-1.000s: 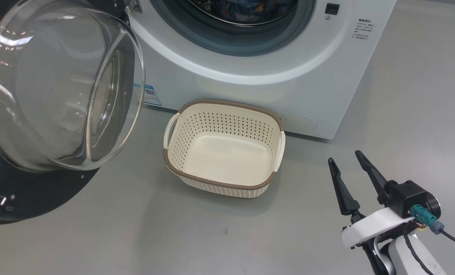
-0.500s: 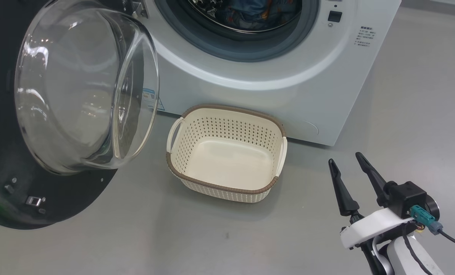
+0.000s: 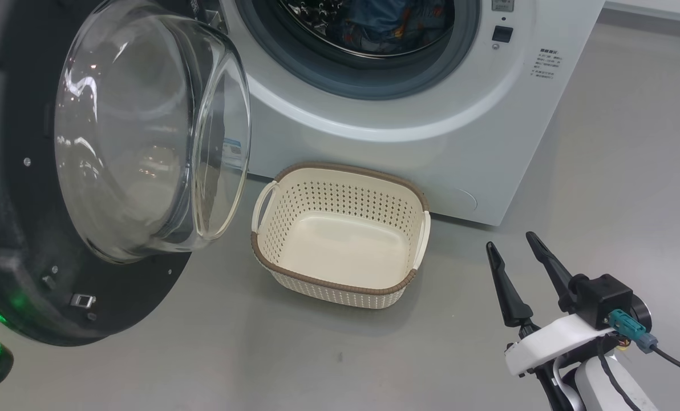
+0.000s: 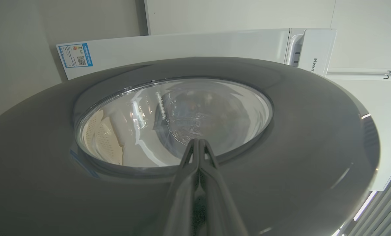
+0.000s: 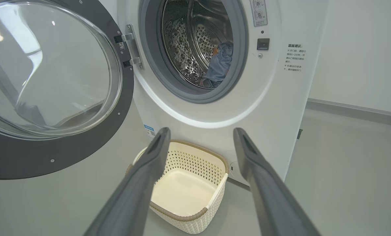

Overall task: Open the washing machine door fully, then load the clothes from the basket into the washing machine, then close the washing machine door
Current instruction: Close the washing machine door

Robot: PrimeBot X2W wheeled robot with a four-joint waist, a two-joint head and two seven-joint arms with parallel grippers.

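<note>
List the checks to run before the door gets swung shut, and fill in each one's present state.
1. The basket is empty: ok.
2. The clothes lie inside the drum: ok.
3. The visible part of the gasket is free of fabric: ok.
4. The left gripper is shut, at the outer face of the washing machine door: ok; contact cannot tell.
5. The right gripper is open, empty, away from the door: ok.
6. The door's swing clears the basket: cannot tell.

Left jaws pressed together — right jaws spread wide.
</note>
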